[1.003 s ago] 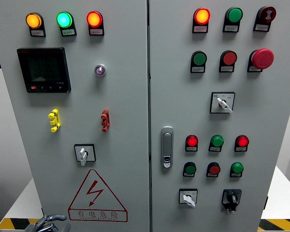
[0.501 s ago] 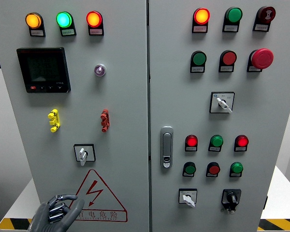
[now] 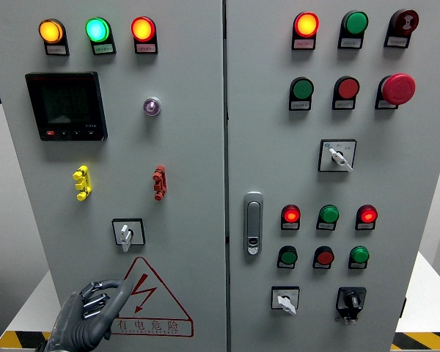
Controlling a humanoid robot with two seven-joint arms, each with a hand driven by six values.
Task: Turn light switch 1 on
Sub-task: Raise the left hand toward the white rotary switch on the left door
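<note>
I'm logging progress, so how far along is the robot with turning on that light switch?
Nothing looks done yet: no switch is being touched. In hand: the left robot hand is raised at the lower left, over the edge of the red warning triangle, below the rotary switch. Left: reaching a switch and turning it. Which one is switch 1 isn't readable.

Industrial site, electrical control cabinet (image 3: 205, 147), hazard tape (image 3: 18, 339)

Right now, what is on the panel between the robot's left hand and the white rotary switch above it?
In the head view, only bare grey door lies between the left hand and the rotary switch. The red warning triangle sits just right of that line.
</note>
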